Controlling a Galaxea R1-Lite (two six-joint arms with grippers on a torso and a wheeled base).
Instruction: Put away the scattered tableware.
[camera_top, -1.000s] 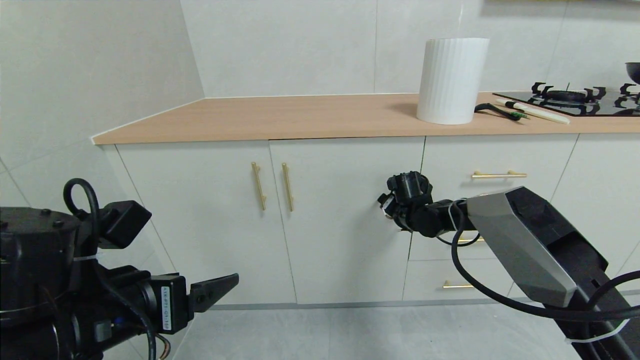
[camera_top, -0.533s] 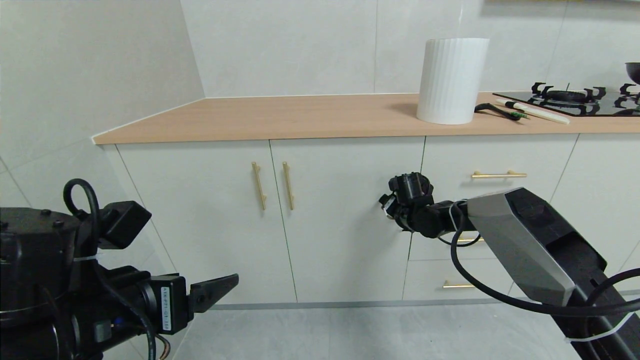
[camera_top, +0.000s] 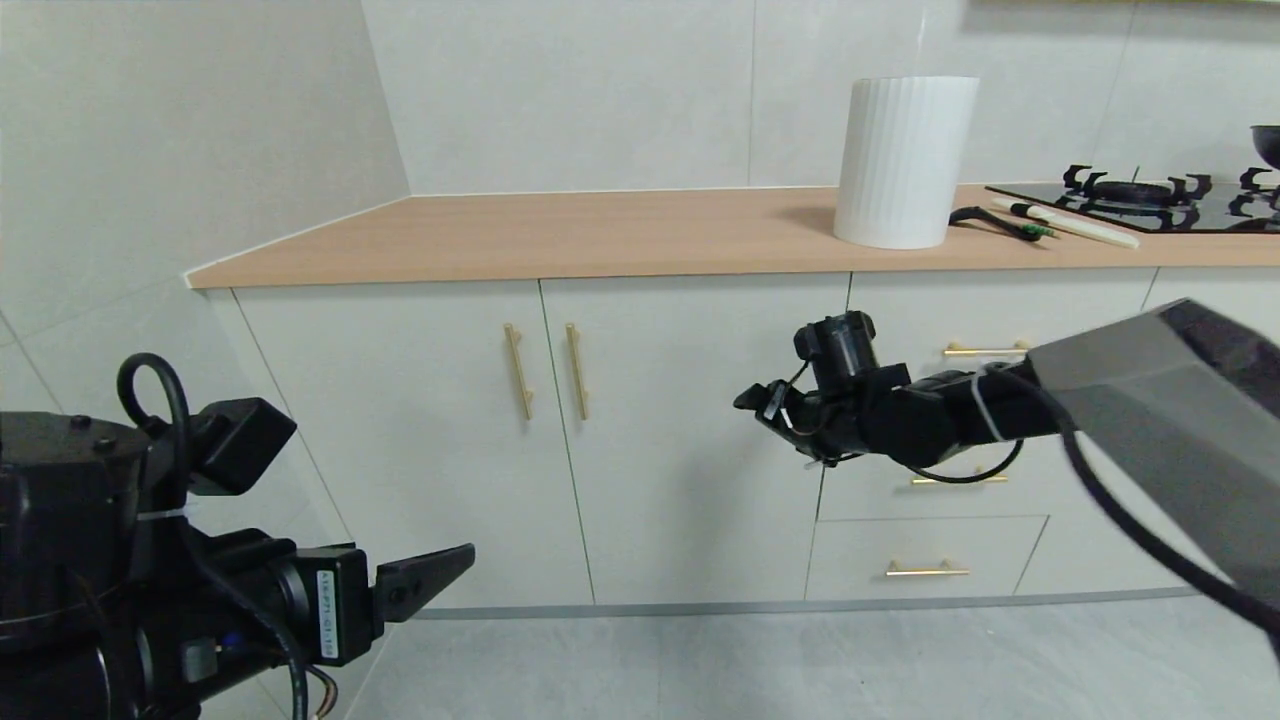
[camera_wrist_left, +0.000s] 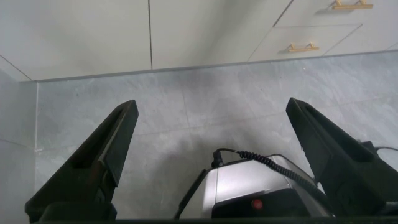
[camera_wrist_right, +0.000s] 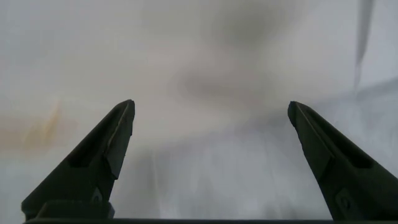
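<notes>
Head view: tableware (camera_top: 1040, 222) lies loose on counter (camera_top: 600, 235), between white holder (camera_top: 905, 160) and stove (camera_top: 1140, 195); right gripper (camera_top: 770, 415) hangs below, before cabinet door (camera_top: 690, 440); left gripper (camera_top: 440, 570) sits low, well apart from counter.
Left wrist view: fingers (camera_wrist_left: 102, 158) spread wide, holding nothing.
Right wrist view: fingers (camera_wrist_right: 99, 155) spread wide, empty.
Progress: apparently finished, cabinet door pushed shut; the pieces in sight stay where they are.

Pointed black left end effector (camera_wrist_left: 212, 107), grey-shelled right arm (camera_top: 1150, 400), looping cables (camera_top: 150, 358).
</notes>
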